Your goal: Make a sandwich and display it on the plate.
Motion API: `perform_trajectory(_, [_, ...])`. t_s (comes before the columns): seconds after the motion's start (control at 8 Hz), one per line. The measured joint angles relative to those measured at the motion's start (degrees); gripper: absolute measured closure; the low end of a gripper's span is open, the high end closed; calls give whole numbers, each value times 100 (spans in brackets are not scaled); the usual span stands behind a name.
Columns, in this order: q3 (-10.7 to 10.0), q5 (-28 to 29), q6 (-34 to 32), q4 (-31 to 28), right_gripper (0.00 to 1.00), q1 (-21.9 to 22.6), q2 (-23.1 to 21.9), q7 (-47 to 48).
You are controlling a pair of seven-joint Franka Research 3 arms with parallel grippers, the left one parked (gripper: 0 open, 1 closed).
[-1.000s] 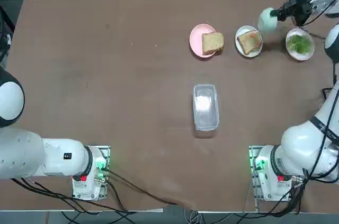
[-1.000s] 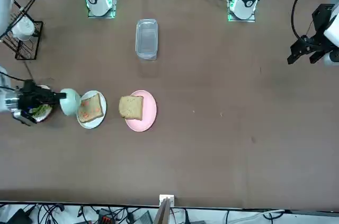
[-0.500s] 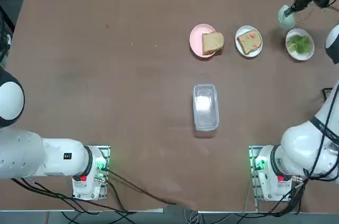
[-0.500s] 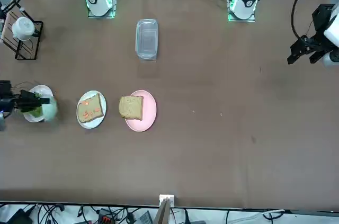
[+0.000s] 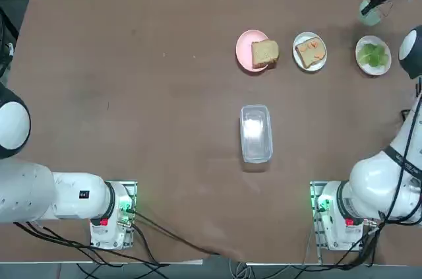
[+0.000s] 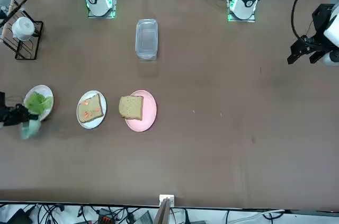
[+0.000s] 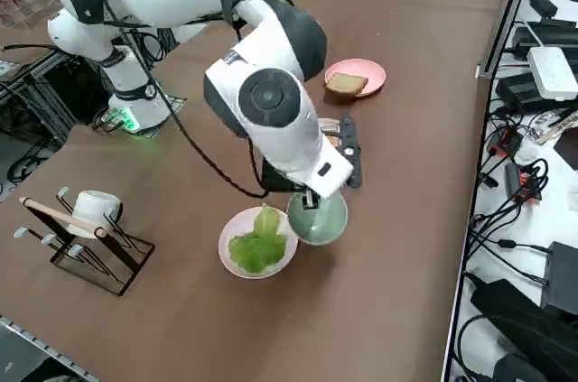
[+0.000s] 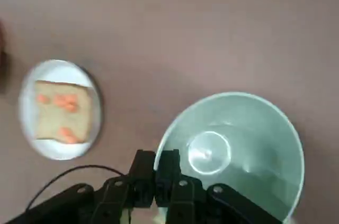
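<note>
Gripper pinches a pale green bowl by its rim at 1 o'clock. Sandwich unassembled: 2 bread slices, on white plate and pink plate; lettuce separate.

the top view hangs high overhead, my bases at six o'clock, taking in the whole table. the front view faces me from across it, equally far, my bases at twelve. both share the clear container mid-table and the pink plate. the right side view stands raised off my right flank, nearer, looking diagonally down past my forearm at the lettuce plate. my wrist camera sits close, looking over my right gripper at the green bowl and a bread plate.
</note>
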Motion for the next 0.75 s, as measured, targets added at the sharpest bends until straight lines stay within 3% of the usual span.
perform_trajectory(0.38, [4, -1010, 1304, -72, 97, 194, 266, -138])
perform_trajectory(0.75, [5, -1256, 1939, -212, 97, 384, 449, -136])
